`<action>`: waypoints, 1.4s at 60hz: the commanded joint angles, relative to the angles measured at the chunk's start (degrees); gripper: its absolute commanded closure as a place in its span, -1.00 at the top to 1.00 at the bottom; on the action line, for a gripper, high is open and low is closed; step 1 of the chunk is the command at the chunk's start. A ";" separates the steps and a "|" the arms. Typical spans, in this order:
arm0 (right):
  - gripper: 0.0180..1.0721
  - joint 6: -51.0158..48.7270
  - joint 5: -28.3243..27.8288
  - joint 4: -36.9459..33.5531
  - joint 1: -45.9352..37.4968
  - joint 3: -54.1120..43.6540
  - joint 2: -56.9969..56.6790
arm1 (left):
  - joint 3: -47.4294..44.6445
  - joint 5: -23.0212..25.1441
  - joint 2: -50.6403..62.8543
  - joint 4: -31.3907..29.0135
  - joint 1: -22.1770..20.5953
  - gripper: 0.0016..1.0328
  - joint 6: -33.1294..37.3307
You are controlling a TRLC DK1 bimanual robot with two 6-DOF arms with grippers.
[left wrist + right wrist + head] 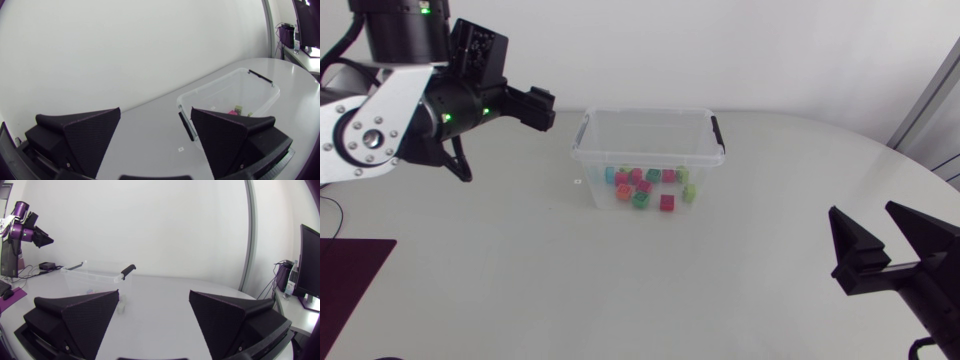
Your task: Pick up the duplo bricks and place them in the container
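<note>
A clear plastic container (646,113) with black handle clips stands at the middle of the table. Several coloured duplo bricks (642,186), pink, green and orange, lie on its floor. My left gripper (545,108) hangs just left of the container's rim, open and holding nothing. The left wrist view has the container (260,90) ahead of the gripper (155,135), past one finger, with a pink brick (232,111) inside. My right gripper (865,215) stands open and bare at the table's near right. From the right wrist view the container (95,275) is far ahead of that gripper (154,315).
A dark maroon mat (350,290) lies at the table's near left corner. A small white marker (577,181) sits on the tabletop just left of the container. No loose bricks show on the white table (750,280).
</note>
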 commanded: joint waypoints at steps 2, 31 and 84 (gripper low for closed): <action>0.93 -1.99 0.39 0.13 -1.16 -2.39 -2.22 | -4.31 -0.18 -5.88 1.12 1.61 0.90 1.35; 0.93 -4.28 0.48 5.49 -6.61 -7.31 -3.09 | -21.88 6.32 -29.61 0.59 11.98 0.90 1.18; 0.93 -3.56 -1.85 11.82 -9.13 -11.90 -2.96 | -45.12 9.72 -56.01 2.55 16.78 0.90 -5.73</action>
